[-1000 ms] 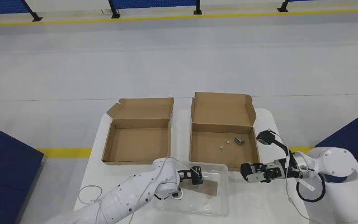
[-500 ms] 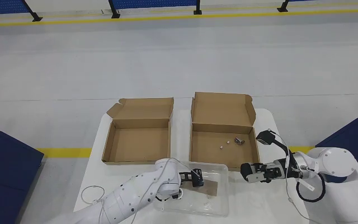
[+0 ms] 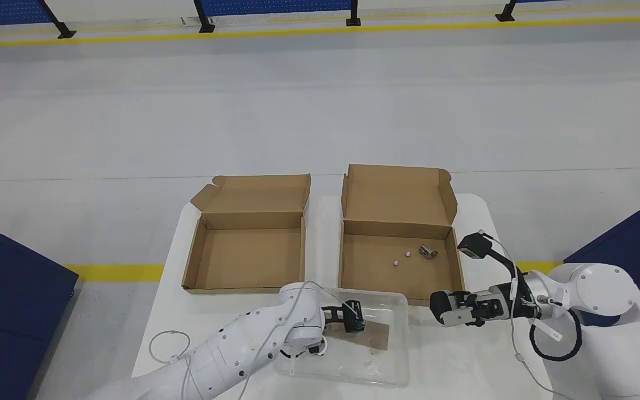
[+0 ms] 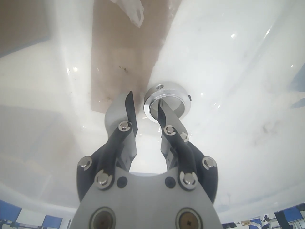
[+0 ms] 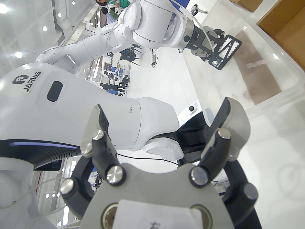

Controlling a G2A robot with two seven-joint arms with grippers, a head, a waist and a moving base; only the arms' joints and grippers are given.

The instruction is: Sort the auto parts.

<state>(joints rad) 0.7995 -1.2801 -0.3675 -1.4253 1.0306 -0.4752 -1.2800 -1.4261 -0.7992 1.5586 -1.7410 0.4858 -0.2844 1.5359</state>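
While the clear bin (image 3: pixel 385 294) sits with your right gripper (image 5: pixel 163 104) spread idle beside it, your left gripper (image 4: pixel 144 98) is mid-pick inside, fingers (image 4: pixel 130 110) part-open astride the wall of the metal ring (image 4: pixel 169 89) on the bin floor. Next, I judge, you pinch that wall squarely, then lift clear.

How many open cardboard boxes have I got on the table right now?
2. The left cardboard box sits at the far left of the table. The right cardboard box sits beside it across a small gap, with a few small parts on its floor.
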